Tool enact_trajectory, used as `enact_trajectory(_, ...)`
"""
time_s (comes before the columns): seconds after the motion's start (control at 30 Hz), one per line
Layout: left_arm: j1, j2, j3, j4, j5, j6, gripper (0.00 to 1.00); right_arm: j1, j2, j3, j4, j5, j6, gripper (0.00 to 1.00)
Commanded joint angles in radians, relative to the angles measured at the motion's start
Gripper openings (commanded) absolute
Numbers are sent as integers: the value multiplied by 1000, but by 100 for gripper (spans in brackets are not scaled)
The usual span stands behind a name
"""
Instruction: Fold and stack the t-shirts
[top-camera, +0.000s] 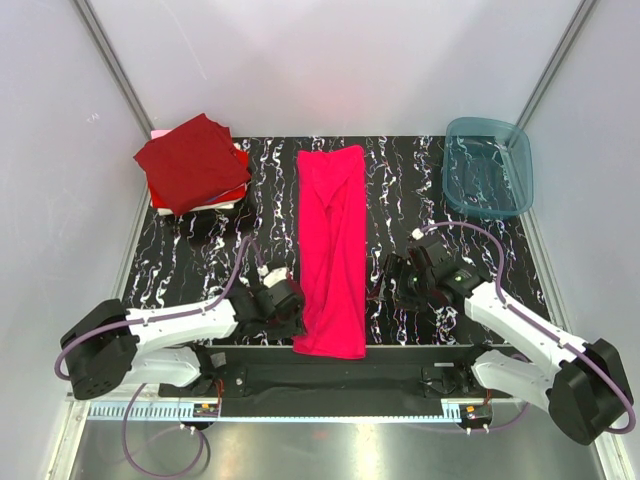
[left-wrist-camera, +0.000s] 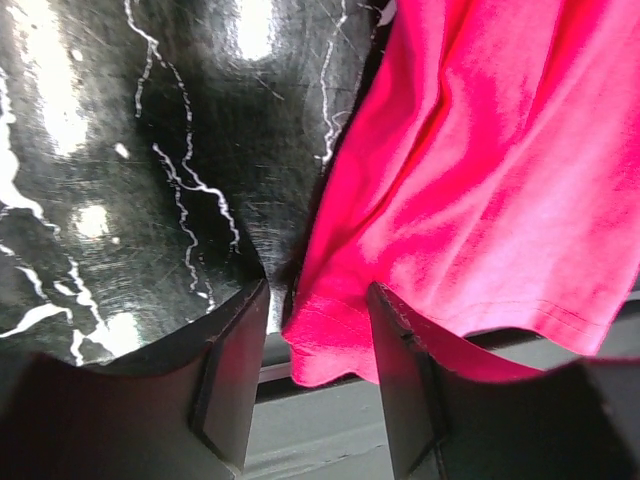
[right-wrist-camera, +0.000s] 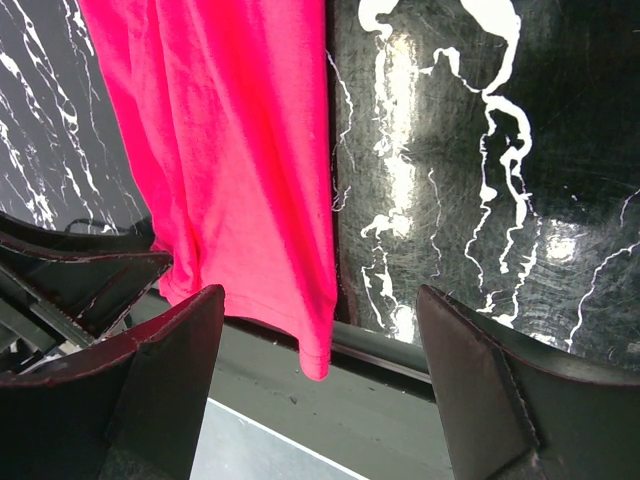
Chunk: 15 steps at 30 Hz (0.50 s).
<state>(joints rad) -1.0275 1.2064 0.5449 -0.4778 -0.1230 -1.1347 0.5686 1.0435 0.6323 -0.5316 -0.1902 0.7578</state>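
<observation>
Shows folded t-shirts stacked at far left corner of tabletop. Has left pincer parted, loose around near left corner of pink t-shirt, stretched mid-tabletop from far to near edge. Has right pincer wide open, empty.

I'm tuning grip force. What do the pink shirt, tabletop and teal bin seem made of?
Pink shirt: soft matte knit cloth; wrinkles, stitched hem. Tabletop: hard, glossy, marble-look, perhaps laminate; lamp glare. Teal bin: probably translucent plastic; the pattern shows through.
</observation>
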Motion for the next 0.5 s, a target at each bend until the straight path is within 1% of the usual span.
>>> enact_trajectory(0.0, 3, -16, -33, 56, 29, -20, 49, -3, -23, -13, 35, 35, 6, 84)
enact_trajectory(0.1, 4, -4, -31, 59, 33, -16, 42, -1, -25, -20, 38, 37, 8, 84)
enact_trajectory(0.13, 4, -2, -28, 58, 33, -16, 38, -1, -23, -22, 38, 38, 6, 84)
enact_trajectory(0.23, 4, -1, -26, 53, 29, -17, 35, -1, -25, -28, 41, 40, 8, 84)
enact_trajectory(0.33, 4, -4, -14, 22, 11, -22, 29, -1, -17, -32, 50, 38, 8, 84)
enact_trajectory(0.37, 4, -5, -4, 10, -1, -22, 24, -1, -16, -34, 53, 38, 8, 84)
enact_trajectory(0.47, 4, -21, 24, -54, -32, -25, 14, -3, -4, -43, 67, 35, 12, 84)
